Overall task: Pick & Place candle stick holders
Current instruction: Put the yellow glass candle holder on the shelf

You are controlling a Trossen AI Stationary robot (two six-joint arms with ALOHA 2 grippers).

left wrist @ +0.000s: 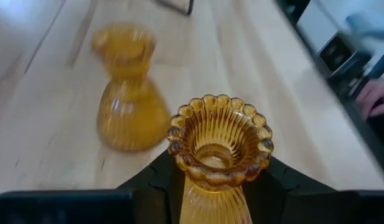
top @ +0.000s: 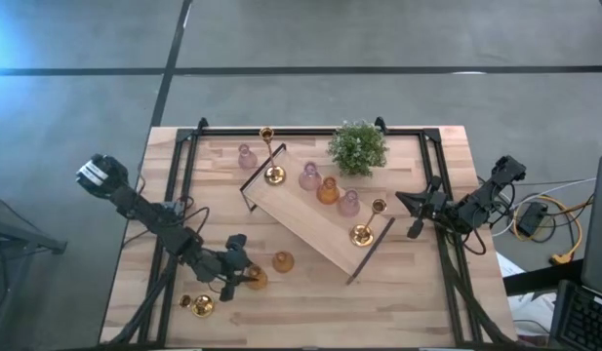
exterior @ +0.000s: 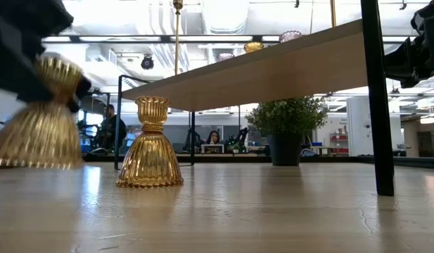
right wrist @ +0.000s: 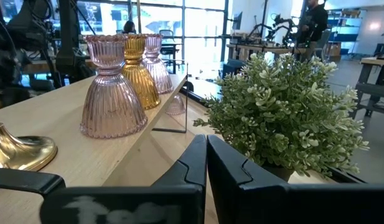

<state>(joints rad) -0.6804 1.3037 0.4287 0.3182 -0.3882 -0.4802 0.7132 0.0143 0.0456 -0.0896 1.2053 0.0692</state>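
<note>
From above, the left gripper (top: 244, 276) sits at the table's near left, closed around an amber ribbed glass holder (top: 255, 279); a second amber glass holder (top: 283, 261) stands just to its right. The right gripper (top: 415, 213), fingers pressed together and empty, waits at the right beside the long wooden tray (top: 315, 229).

Left wrist: dark fingers (left wrist: 155, 180) clasp the held holder's neck (left wrist: 219, 149).

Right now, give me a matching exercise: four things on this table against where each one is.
Things:
1. potted plant
2. left gripper
3. right gripper
4. brass holder

Places:
A. shut empty beside the tray
B. near table corner
C. far table edge
D. around an amber holder

Pairs: 1-C, 2-D, 3-A, 4-B
</note>
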